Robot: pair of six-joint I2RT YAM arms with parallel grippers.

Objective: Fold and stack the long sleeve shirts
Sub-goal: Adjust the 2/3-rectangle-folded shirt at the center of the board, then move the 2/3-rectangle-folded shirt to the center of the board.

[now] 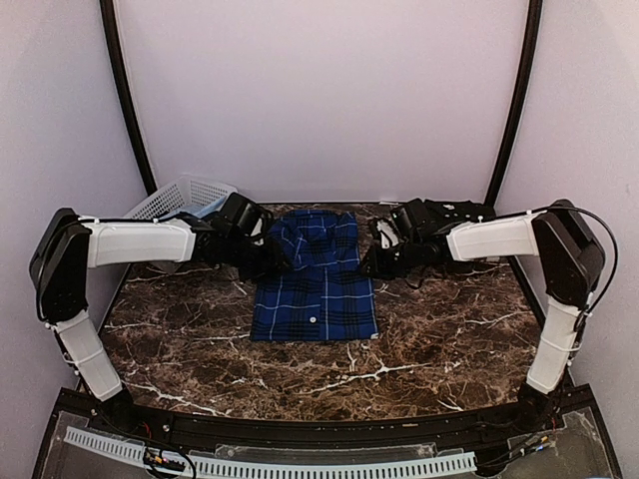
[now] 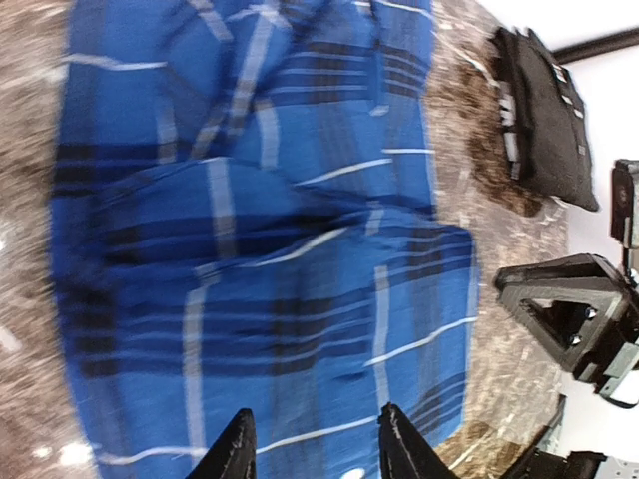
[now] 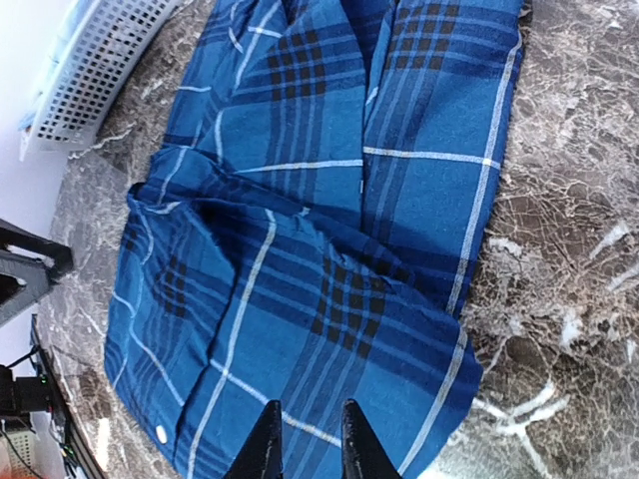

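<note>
Folded blue plaid shirt (image 1: 318, 279) flat on the brown marble counter (image 1: 419, 359), at its middle, squared to a rectangle, collar end toward the back wall, one white button showing near the front hem. From the left, the left arm (image 1: 140, 242) reaching in; from the right, the right arm (image 1: 494, 238); each wrist just beside a long edge of the plaid shirt near its collar end. With the left jaws about half open, black fingertips (image 2: 236, 451) apart above the plaid cloth, nothing between them, that view blurred. With the right jaws at a narrow gap, fingertips (image 3: 266, 444) over the plaid cloth, blue check visible through the gap, no fold seen pinched. Past the plaid shirt's right edge and apart from it, a folded black shirt (image 2: 547, 110) with small white buttons, on the counter near the right arm. At the back left corner, a white lattice basket (image 1: 185, 197), behind the left arm.
</note>
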